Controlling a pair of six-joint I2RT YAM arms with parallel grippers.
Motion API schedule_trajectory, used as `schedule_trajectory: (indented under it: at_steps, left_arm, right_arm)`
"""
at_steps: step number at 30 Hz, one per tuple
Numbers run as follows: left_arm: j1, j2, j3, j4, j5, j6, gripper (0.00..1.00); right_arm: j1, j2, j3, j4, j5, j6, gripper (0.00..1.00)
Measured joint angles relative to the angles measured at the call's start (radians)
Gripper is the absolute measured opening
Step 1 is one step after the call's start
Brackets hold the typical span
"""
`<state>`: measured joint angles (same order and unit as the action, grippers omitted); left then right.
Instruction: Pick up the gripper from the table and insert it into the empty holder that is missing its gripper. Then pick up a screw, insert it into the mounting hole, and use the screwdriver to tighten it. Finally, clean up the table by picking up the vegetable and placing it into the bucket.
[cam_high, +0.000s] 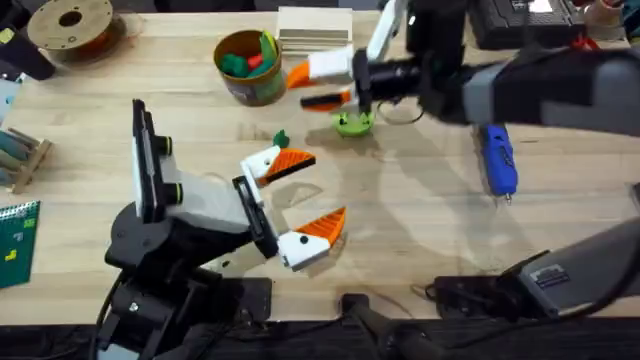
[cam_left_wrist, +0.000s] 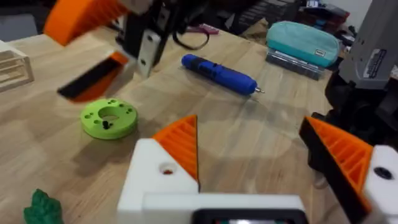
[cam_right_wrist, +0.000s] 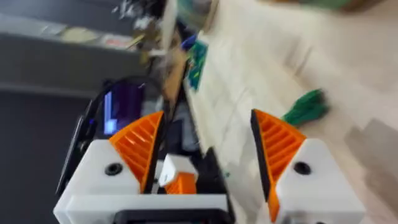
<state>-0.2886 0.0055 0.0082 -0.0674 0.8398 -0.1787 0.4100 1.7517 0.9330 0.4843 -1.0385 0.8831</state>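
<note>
**Q:** What was the claw state?

**A:** The left claw (cam_high: 308, 193) and the right claw (cam_right_wrist: 208, 149) were both spread. The vegetable (cam_high: 281, 138) lay on the tabletop (cam_high: 420, 230) near the green disc (cam_high: 352, 122).

**Q:** What was the hazard?

**A:** The disc lay close by, so a descending claw could probably have nudged or seized it instead, leaving the bucket (cam_high: 248, 65) unfilled.

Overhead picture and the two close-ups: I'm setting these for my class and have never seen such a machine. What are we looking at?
Two robot arms work at a wooden table. The overhead picture looks down from above their bases. The other two come from a camera on each wrist, so that arm's own white fingers with orange pads show at the bottom. The left gripper and right gripper are both open, holding nothing I can make out. On the table lie a blue screwdriver, a green disc, a small green toy vegetable and a bucket.
</note>
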Motion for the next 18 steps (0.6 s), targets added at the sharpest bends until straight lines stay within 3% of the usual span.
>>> schedule_trajectory:
  at_steps: [5,9,15,18]
  left_arm:
    - [0.000,0.000,0.000,0.000,0.002,0.000,0.987]
    - [0.000,0.000,0.000,0.000,0.002,0.000,0.989]
    - [0.000,0.000,0.000,0.000,0.002,0.000,0.987]
    - [0.000,0.000,0.000,0.000,0.002,0.000,0.987]
  right_arm:
    - [-0.045,-0.068,0.139,-0.429,0.146,-0.250,0.798]
    - [-0.016,-0.125,0.218,-0.740,0.413,-0.479,0.798]
    - [0.119,-0.139,0.235,-0.925,0.841,-0.736,0.801]
    - [0.169,-0.111,0.235,-0.934,0.961,-0.793,0.801]
